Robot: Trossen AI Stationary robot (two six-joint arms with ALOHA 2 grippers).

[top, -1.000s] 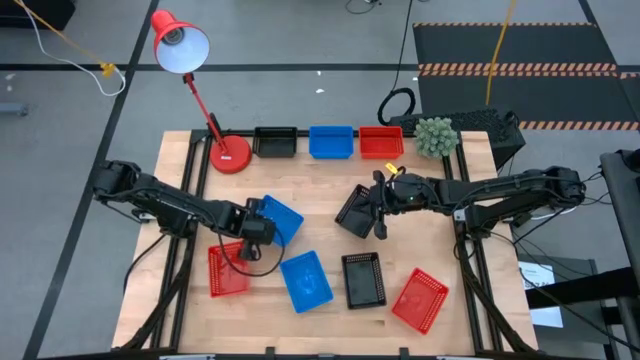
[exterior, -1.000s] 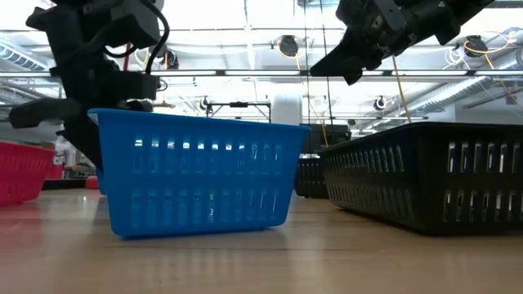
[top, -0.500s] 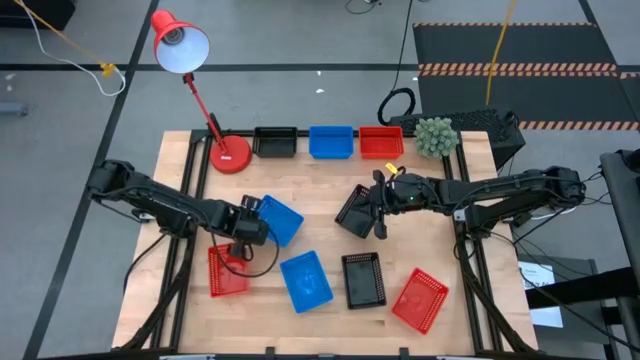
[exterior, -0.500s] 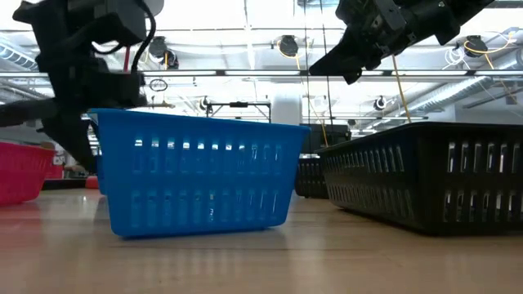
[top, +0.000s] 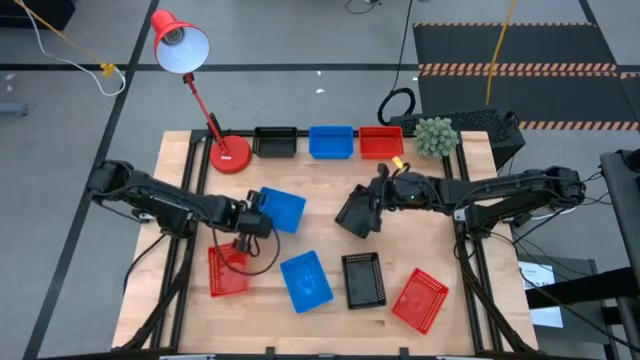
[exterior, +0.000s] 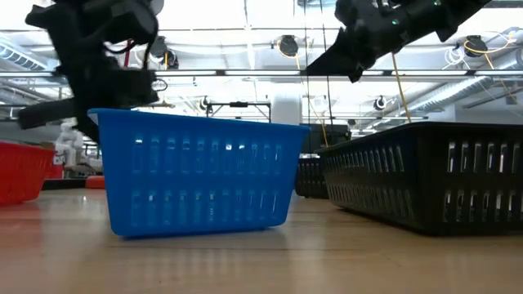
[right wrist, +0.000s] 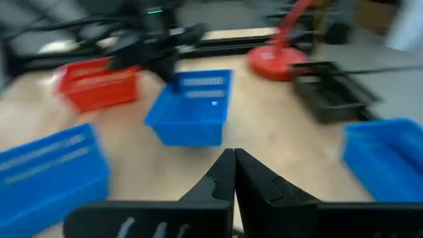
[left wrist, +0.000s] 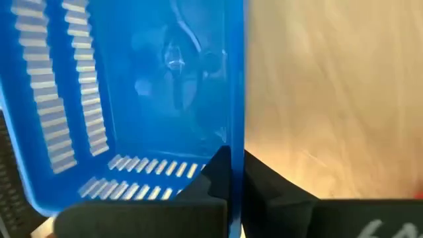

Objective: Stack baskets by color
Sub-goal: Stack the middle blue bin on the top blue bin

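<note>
My left gripper is shut on a blue basket at the table's left middle; the right wrist view shows this basket upright. My right gripper is shut on nothing, above a black basket resting on the table's middle. On the near half of the table lie a red basket, a blue one, a black one and another red one. A black, a blue and a red basket stand along the far edge. My left gripper pinches one side wall of the blue basket at its rim, one finger inside and one outside. The fingers slant down from the table's left. The basket sits upright; whether its bottom rests on the wood I cannot tell. My right gripper is empty above the black basket, coming from the table's right. The basket rests on the table. The gripper's own wrist view shows shut fingers with nothing between them.
A red lamp stands with its round base at the far left, its shade beyond the table. A green plant sits at the far right corner. Bare wood lies between the held basket and the far row.
My left gripper shut on the blue basket's wall and rolled; the basket has turned about and shifted a little toward the far edge. My right gripper has rolled in place, leaving the black basket where it lies.
</note>
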